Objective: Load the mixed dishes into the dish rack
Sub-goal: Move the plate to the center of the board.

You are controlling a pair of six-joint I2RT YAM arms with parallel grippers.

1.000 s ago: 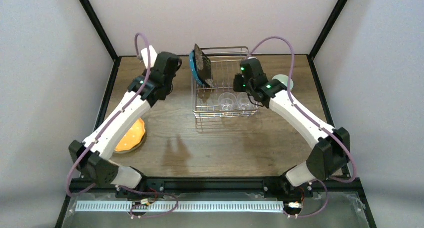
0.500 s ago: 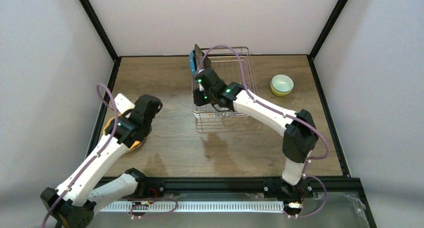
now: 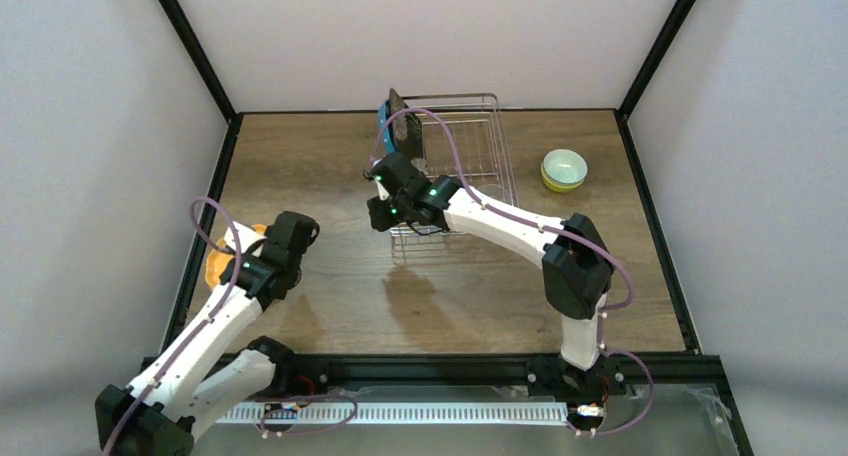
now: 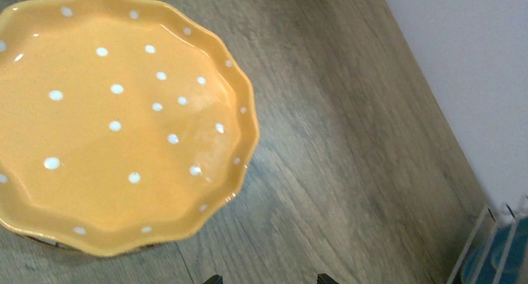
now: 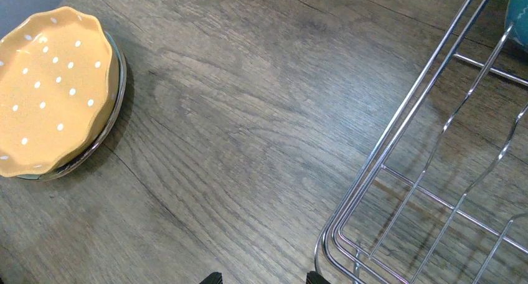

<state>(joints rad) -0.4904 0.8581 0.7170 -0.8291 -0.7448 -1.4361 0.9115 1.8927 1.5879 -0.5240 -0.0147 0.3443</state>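
The orange white-dotted plate (image 4: pixel 118 122) lies flat at the table's left front, on a darker plate whose rim (image 5: pixel 116 91) shows beneath it. It is partly hidden by my left arm in the top view (image 3: pixel 214 266). My left gripper (image 4: pixel 268 278) hovers open and empty just right of it (image 3: pixel 293 226). The wire dish rack (image 3: pixel 470 146) stands at the back centre, with the blue plate (image 3: pixel 383 128) and the black plate (image 3: pixel 400 116) upright at its left end. My right gripper (image 5: pixel 264 278) is open and empty over the wood by the rack's front-left corner (image 5: pixel 386 172). The glass cups are hidden.
A mint bowl nested in a yellow-green bowl (image 3: pixel 563 169) sits right of the rack. My right arm (image 3: pixel 500 216) crosses over the rack's front. The black frame rail (image 3: pixel 200 226) runs along the left table edge beside the orange plate.
My left arm has drawn back from the table's far left to the orange plate at the front left. My right gripper has swept left across the rack to its front-left corner.
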